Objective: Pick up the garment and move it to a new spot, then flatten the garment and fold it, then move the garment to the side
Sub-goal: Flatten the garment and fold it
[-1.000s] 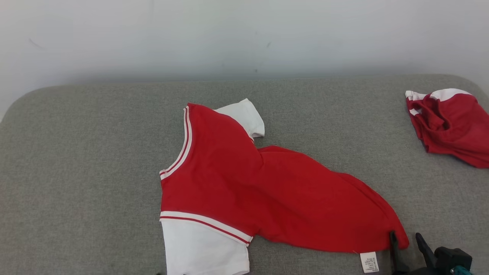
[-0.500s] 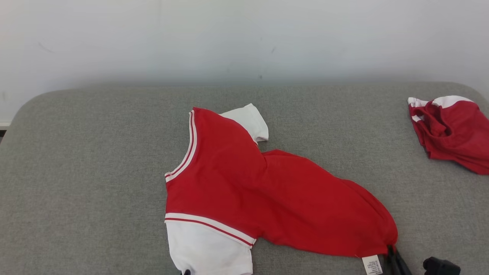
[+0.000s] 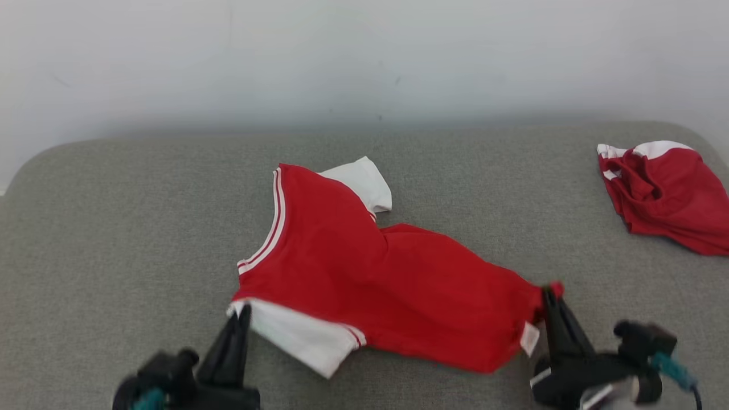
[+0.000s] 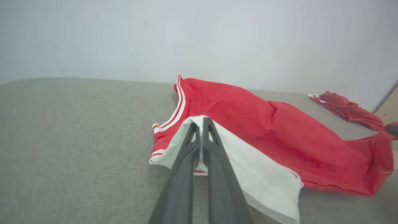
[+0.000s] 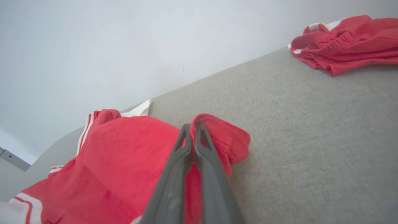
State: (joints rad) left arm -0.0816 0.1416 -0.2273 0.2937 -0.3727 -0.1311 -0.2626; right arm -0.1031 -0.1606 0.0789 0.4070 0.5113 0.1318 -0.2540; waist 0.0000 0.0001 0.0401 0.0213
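A red T-shirt (image 3: 370, 273) with white sleeves and red-and-white striped trim lies near the middle of a grey padded table (image 3: 114, 228), its collar towards the robot's left and its hem towards the right. The left gripper (image 3: 244, 312) has its fingers pressed together on the edge of the near white sleeve (image 3: 302, 336). In the left wrist view the white cloth is drawn up over the fingertips and that sleeve hangs clear of the table. The right gripper (image 3: 549, 293) pinches the near corner of the red hem. A fold of red cloth bunches over the tips of its closed fingers, and a small white label (image 3: 529, 339) hangs just beside them. The far white sleeve (image 3: 364, 182) rests flat on the table. A second red-and-white garment (image 3: 666, 193) lies crumpled at the table's far right corner, well apart from the shirt. A plain pale wall (image 3: 342, 57) stands behind the table.
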